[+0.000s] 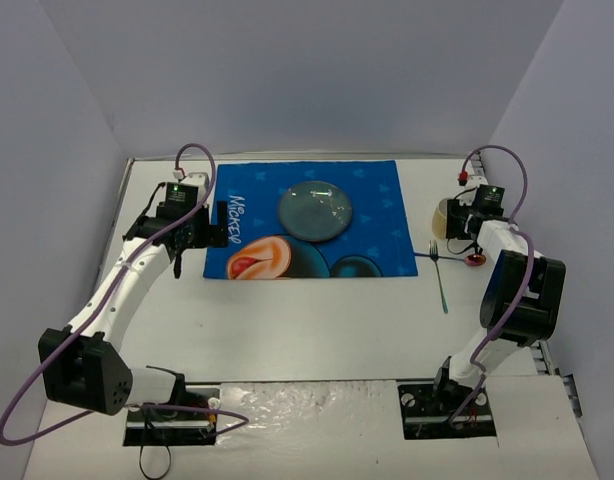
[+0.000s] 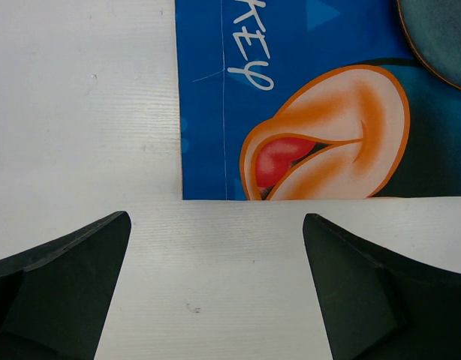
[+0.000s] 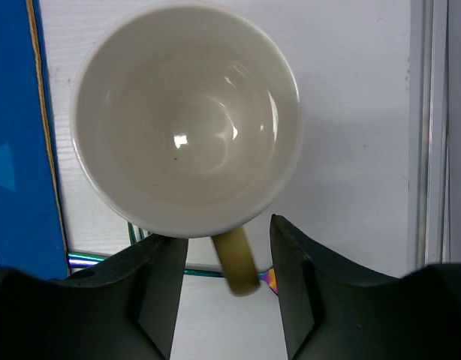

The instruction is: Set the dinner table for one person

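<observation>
Now | left hand [image 2: 217,222] released | right hand [image 3: 229,232] astride mug [image 3: 185,120] handle, not clamped | mug half-hidden overhead

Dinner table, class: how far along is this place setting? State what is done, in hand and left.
Done: plate sits on the placemat, fork lies on the dinner table right of it. In hand: right end effector straddles the handle of the mug, not yet clamped. Left: gripping and placing it; the left end effector hangs open.

Plain pale lilac-grey panels box in the white dinner table [image 1: 307,320]: the back wall [image 1: 307,70] along its far edge, the left wall [image 1: 37,180] and right wall [image 1: 577,150] flanking it. Even light, with glare at the near edge.
</observation>
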{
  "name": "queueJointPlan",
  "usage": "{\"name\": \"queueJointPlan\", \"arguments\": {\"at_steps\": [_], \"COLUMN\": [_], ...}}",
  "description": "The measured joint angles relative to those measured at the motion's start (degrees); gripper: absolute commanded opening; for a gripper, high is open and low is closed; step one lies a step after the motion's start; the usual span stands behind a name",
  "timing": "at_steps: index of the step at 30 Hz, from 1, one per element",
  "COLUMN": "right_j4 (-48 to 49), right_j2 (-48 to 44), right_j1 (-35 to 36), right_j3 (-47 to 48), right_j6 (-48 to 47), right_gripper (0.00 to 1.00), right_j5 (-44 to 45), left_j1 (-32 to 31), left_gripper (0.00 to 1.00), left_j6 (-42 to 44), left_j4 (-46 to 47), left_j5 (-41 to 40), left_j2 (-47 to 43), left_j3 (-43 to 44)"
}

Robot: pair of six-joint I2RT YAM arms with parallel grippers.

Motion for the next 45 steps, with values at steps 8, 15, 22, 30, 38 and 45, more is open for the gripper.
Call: {"name": "queueJointPlan", "arguments": {"at_steps": [8,15,22,30,38,45], "right_j4": [0.2,0.3,0.2,0.4,3.5,1.4], "right_j2": [0.0,-0.1,-1.0,-0.5,9.6,22.4], "right_j1": [0.0,0.1,4.0,11.6,16.5,18.6], "right_j3": [0.3,0.4,0.7,8.7,28.6,41.0], "right_j6": [-1.1,-1.1,-0.8,0.7,1.3,1.3], "right_gripper": [0.07,0.00,0.00,0.00,0.00,0.00], "right_j5": [-0.7,-1.2,-0.4,-1.2,-5.8,-8.5], "left_j1": [0.0,0.0,0.0,0.0,0.0,0.0], "left_gripper": [0.97,0.97,0.97,0.97,0.97,0.97], "left_j6": [0.0,0.0,0.0,0.0,0.7,1.3], "left_j4": [0.0,0.0,0.0,0.1,0.1,0.2], "left_j5": [-0.2,-0.2,-0.1,-0.4,-1.5,-2.6], "left_j2": [0.2,0.8,0.8,0.8,0.9,1.7], "left_j3": [0.0,0.0,0.0,0.0,-0.2,-0.2]}}
